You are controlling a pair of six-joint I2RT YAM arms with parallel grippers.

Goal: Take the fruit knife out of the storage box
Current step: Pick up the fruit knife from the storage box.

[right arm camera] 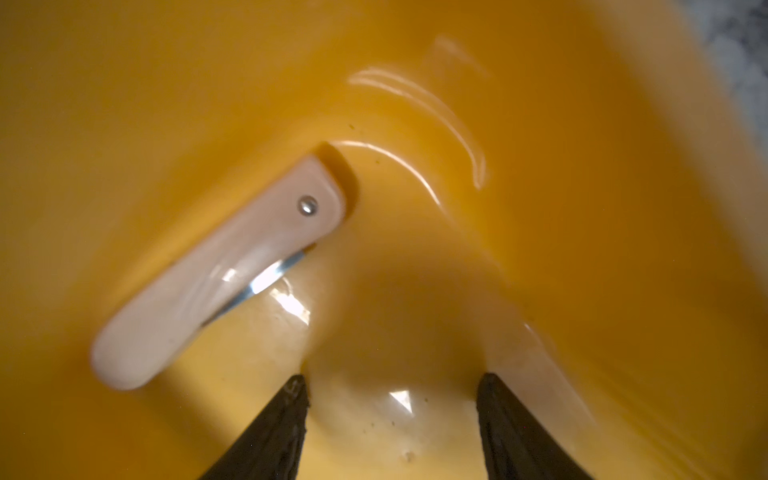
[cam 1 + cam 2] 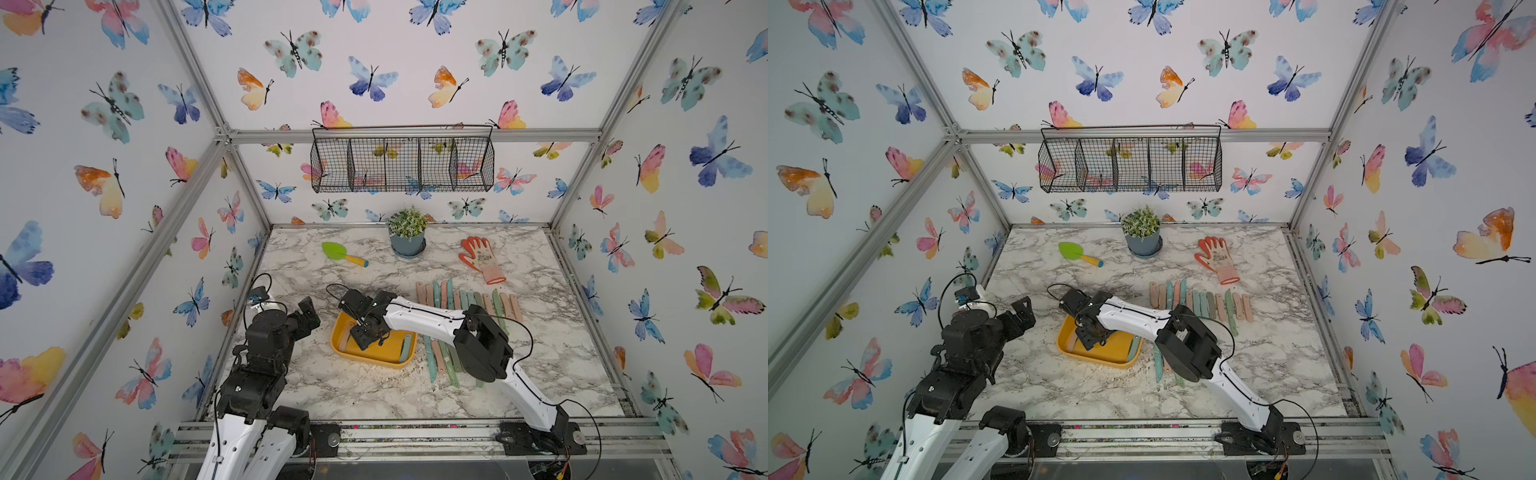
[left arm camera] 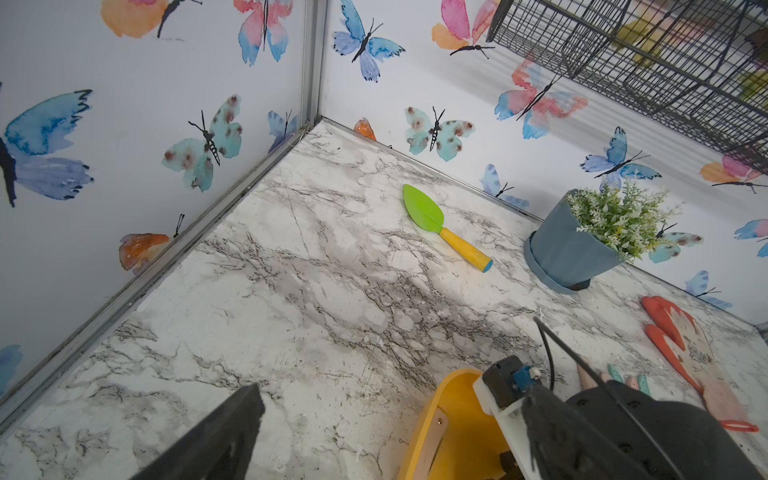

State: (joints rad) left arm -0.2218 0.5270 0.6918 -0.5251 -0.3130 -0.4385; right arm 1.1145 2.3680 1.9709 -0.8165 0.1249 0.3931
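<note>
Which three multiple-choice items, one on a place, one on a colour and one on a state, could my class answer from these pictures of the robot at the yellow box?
1. Where is the right gripper?
A) inside the storage box
B) over the glove
C) at the wire basket

2. What colour is the blade of the trowel?
A) red
B) green
C) black

3. How do the right gripper's jaws stand?
A) shut on a knife
B) shut on nothing
C) open, empty

Key:
1 A: yellow walls surround it in the right wrist view.
2 B: the blade is green and the handle is yellow.
3 C: there is a clear gap between the jaws, and the pink fruit knife lies beside them, ungripped.
</note>
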